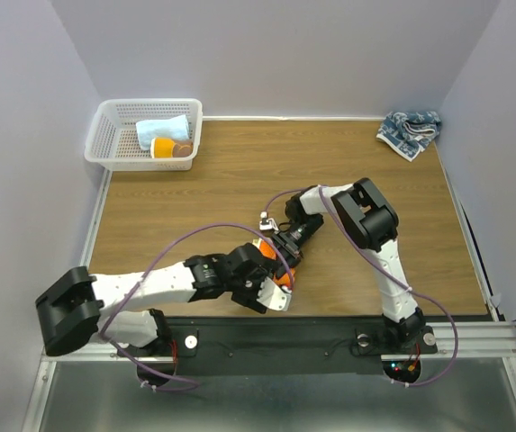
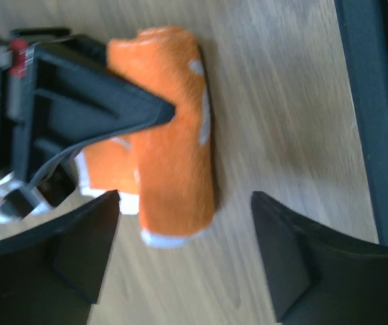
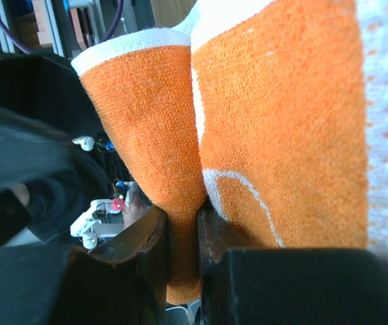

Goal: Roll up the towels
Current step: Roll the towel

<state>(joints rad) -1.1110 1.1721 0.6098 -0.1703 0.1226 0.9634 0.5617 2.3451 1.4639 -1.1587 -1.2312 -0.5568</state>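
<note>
An orange towel with white markings lies rolled on the wooden table near the front edge. In the left wrist view the orange towel is a roll lying between and just beyond my open left fingers. My left gripper is open around its near end without touching it. My right gripper is shut on a fold of the orange towel, pinched between its pads. It also shows in the left wrist view. A dark-blue-and-white towel lies crumpled at the back right corner.
A white mesh basket stands at the back left and holds a light blue rolled cloth and an orange-yellow roll. The black rail runs along the table's front edge, close in front of the left gripper.
</note>
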